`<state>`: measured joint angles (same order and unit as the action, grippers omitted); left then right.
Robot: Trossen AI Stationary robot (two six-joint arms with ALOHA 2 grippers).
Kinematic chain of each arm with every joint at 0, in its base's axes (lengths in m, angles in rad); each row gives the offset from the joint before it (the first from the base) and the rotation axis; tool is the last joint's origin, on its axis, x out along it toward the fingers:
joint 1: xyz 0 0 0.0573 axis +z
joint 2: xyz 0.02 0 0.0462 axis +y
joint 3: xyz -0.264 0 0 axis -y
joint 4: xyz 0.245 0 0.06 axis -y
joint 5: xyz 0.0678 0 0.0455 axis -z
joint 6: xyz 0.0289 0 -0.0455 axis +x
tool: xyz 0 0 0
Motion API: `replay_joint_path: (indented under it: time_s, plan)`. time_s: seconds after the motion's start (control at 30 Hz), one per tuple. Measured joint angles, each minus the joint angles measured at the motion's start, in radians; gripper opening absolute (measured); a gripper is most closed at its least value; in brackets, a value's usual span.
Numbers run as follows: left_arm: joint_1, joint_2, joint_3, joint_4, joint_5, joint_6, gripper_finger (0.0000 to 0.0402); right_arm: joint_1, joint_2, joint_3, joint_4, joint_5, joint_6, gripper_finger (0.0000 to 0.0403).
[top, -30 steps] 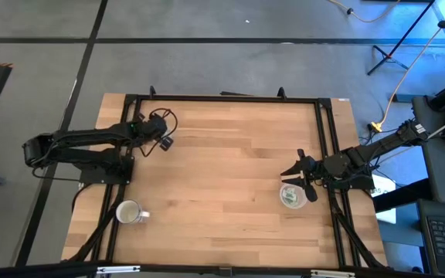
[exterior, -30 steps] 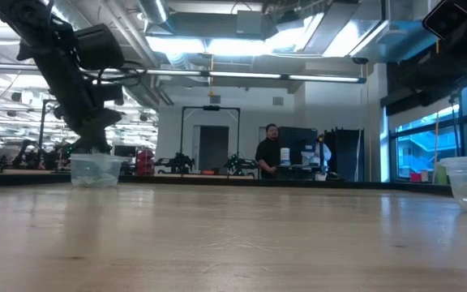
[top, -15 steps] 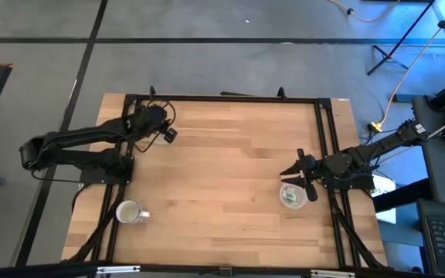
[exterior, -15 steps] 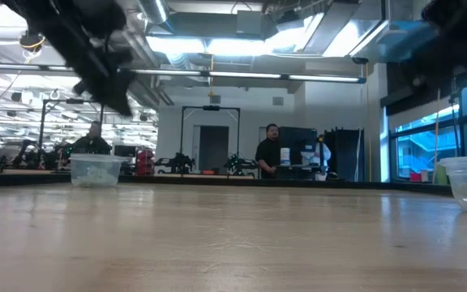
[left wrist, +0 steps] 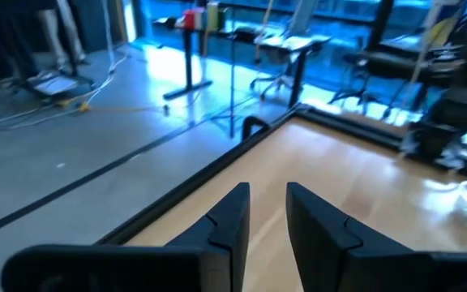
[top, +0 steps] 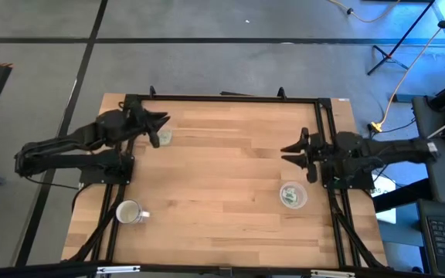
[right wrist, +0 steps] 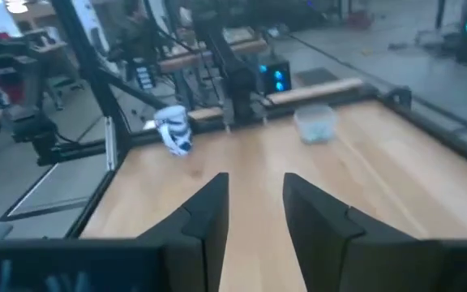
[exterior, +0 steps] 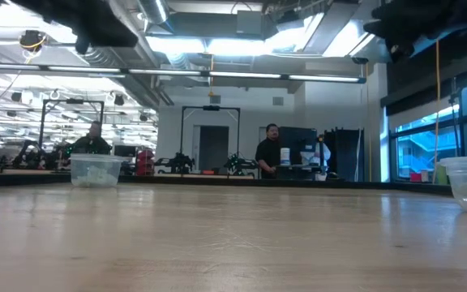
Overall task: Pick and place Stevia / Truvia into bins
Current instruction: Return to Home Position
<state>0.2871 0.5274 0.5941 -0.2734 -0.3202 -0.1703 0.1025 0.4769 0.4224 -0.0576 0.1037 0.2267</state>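
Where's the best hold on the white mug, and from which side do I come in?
Probably the rim, from straight above: the mug stands upright with its mouth open, so one finger can slip inside the wall. Its handle juts sideways, so pinch the wall opposite it.

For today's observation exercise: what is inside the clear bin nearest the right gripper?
Green-and-white sachets lie in the bin; any underneath are covered, so uncountable.

No lettering, label, brand or number is legible in any view.
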Motion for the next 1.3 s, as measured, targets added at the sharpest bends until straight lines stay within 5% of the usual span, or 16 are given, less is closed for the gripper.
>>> replay_joint_path:
  time_s: [0.2, 0.77, 1.3]
  plan:
    - [-0.051, -0.075, 0.0, -0.09, -0.015, 0.0, 0.0077, -0.153, -0.123, -0.031, -0.035, -0.241, -0.023, 0.0123]
    - [-0.102, -0.517, -0.302, 0.018, -0.054, 0.003, 0.0077, -0.199, -0.476, -0.087, -0.227, -0.225, 0.0, 0.0123]
    - [-0.102, -0.527, -0.477, 0.144, -0.051, 0.005, 0.0077, -0.199, -0.475, -0.273, -0.044, -0.202, -0.026, 0.0123]
